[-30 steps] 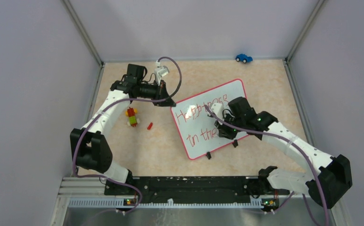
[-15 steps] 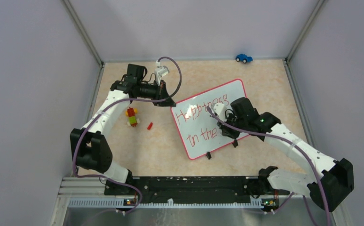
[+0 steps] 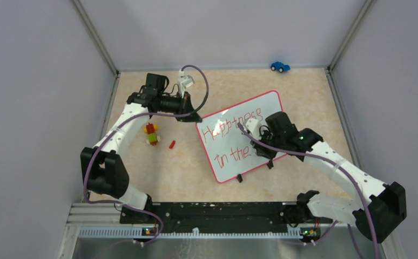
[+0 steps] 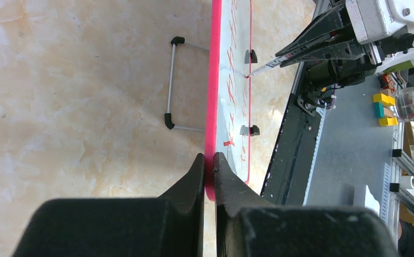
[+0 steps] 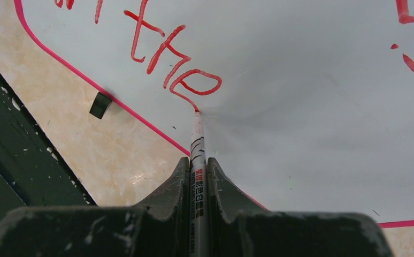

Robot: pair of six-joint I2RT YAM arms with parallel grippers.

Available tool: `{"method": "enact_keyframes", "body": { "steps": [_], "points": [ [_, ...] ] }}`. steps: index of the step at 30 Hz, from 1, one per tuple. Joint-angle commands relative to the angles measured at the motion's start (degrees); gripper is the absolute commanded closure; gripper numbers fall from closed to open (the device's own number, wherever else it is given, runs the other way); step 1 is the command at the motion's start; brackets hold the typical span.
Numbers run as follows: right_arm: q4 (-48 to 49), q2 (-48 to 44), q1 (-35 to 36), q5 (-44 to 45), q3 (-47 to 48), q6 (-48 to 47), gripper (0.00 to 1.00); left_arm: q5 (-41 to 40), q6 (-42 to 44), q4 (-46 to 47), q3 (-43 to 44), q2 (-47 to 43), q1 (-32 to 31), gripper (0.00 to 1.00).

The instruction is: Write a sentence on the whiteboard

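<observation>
Right of centre on the beige marbled tabletop point(image 3: 185, 172), turned askew: a flat glossy white rectangular whiteboard point(image 3: 267, 105) with rounded corners, a thin pink-red frame and two small black feet point(image 3: 239, 177) at its near edge. Across its face, thin red handwritten lettering point(image 3: 234, 121) in two lines, "Happiness" above and "in the" below. Clamped on the frame at the board's far left corner: left gripper point(image 3: 195, 117), black fingers all but closed, only the pink edge between them. Behind the board in that wrist view, a thin wire stand point(image 4: 171, 83) with black tips. Over the board's right half: right gripper point(image 3: 258, 150), fingers shut tight around a slim white marker point(image 5: 197, 144) with black print on its barrel, red tip touching the surface at the tail of the "e" in "the". Well apart by the far wall, a small blue toy car point(image 3: 280, 66); left of the board, a stack of red, yellow and green toy bricks point(image 3: 152, 134) and, near it, a tiny red piece point(image 3: 172, 144)
</observation>
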Motion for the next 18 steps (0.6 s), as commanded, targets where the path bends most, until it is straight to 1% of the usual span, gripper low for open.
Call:
{"method": "enact_keyframes", "body": {
  "steps": [1,9,13,18],
  "points": [
    [0.36,-2.08,-0.97,-0.86,3.37,-0.51,1.00,-1.74,1.68,-2.98,-2.30,2.26,-2.22,1.00],
    [-1.26,-4.45,-1.53,-3.65,5.33,2.18,1.00,-1.50,1.68,-2.56,-2.77,1.94,-2.22,1.00],
    [-0.52,-5.21,-5.04,-5.19,4.75,2.22,1.00,-1.30,1.71,-2.43,-2.69,1.92,-2.21,1.00],
    [-0.01,-5.46,-9.80,-9.75,4.43,2.05,1.00,-1.00,1.83,-2.43,-2.51,2.20,-2.21,1.00]
  ]
}}
